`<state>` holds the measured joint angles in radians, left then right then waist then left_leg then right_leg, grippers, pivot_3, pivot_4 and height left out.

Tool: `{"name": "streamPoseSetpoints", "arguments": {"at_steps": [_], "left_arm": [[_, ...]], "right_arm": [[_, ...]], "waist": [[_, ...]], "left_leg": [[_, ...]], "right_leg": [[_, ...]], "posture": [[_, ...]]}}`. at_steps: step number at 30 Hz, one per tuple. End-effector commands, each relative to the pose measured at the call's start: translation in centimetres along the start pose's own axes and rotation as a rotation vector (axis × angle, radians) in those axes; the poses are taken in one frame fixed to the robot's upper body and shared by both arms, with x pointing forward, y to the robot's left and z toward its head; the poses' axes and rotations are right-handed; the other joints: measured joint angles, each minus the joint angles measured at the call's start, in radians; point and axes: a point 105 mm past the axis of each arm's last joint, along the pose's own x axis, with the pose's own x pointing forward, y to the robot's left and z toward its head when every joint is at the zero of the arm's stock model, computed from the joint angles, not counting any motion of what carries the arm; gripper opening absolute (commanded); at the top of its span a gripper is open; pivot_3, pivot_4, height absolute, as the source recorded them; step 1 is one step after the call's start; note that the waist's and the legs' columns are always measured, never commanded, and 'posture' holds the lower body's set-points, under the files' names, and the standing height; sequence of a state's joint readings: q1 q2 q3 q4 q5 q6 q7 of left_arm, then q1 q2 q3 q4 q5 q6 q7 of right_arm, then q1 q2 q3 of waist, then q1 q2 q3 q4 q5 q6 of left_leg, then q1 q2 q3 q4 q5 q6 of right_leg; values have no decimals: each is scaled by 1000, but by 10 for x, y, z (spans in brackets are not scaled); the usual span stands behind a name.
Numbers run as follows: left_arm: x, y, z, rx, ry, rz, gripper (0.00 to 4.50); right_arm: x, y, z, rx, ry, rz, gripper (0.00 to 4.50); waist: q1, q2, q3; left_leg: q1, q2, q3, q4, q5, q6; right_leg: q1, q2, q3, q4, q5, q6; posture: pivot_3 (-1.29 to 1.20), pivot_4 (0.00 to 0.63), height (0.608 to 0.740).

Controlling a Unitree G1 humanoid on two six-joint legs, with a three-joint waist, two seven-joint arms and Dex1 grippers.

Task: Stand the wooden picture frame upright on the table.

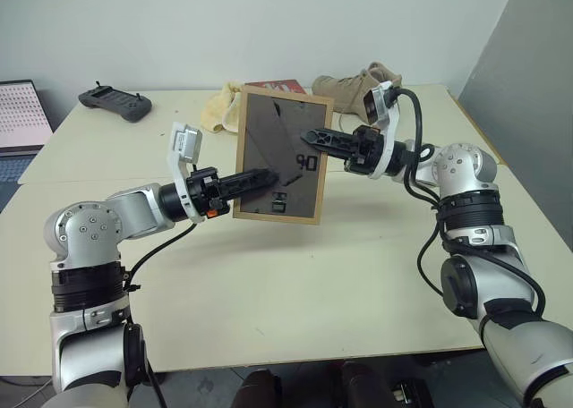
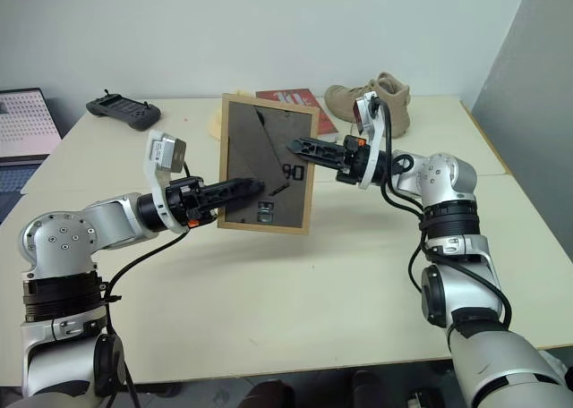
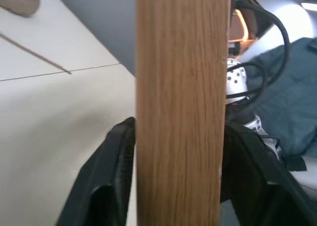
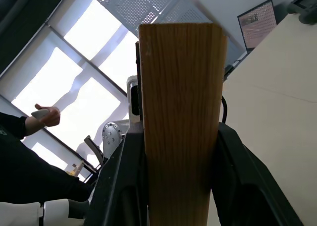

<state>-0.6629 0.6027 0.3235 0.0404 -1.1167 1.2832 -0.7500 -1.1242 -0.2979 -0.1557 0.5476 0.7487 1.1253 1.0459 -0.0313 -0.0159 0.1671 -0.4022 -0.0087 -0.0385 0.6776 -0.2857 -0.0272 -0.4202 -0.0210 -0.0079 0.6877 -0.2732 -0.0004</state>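
1. The wooden picture frame was held upright over the middle of the table, dark back panel toward the robot. Its lower edge was well above the tabletop.
2. The left gripper had its two black fingers open around the frame's left side rail, one finger at each face, as the left wrist view showed.
3. The right gripper gripped the right side rail, higher up, its fingers pressed to both faces.
4. The frame looked stiff and light, a thin wooden rim that should not flex under a pinch. The front may be glazed, so it was probably fragile if dropped or knocked over.
5. The smooth wood seemed slippery enough to pivot between narrow fingers.
6. The side rails, gripped across their thickness, looked the best hold; the back panel appeared too flat to grasp.
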Motion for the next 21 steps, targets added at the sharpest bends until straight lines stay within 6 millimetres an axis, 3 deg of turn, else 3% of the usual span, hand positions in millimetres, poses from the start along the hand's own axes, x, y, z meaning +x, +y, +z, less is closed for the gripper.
{"name": "streamPoseSetpoints", "arguments": {"at_steps": [1,7,15,21], "left_arm": [[-21,-19,13,39,22,-18,3466],[-22,-24,7,29,60,-32,4485],[-13,-7,-1,36,44,25,4500],[-10,-13,-1,42,40,-22,3176]], "right_arm": [[0,18,14,-77,-22,51,1273],[-2,14,16,-93,-32,28,1273],[0,16,16,-101,-28,39,1273],[0,16,14,-106,-19,29,1273]], "waist": [[-1,0,0],[-1,0,0],[1,0,0],[0,0,0]], "left_leg": [[0,0,0,0,0,0],[0,0,0,-1,0,0],[0,0,0,0,0,0],[0,0,0,0,0,0]], "right_leg": [[0,0,0,0,0,0],[0,0,0,0,0,0],[0,0,0,0,0,0],[0,0,0,0,0,0]], "posture": [[0,150,740],[0,150,740],[0,150,740],[0,150,740]]}}
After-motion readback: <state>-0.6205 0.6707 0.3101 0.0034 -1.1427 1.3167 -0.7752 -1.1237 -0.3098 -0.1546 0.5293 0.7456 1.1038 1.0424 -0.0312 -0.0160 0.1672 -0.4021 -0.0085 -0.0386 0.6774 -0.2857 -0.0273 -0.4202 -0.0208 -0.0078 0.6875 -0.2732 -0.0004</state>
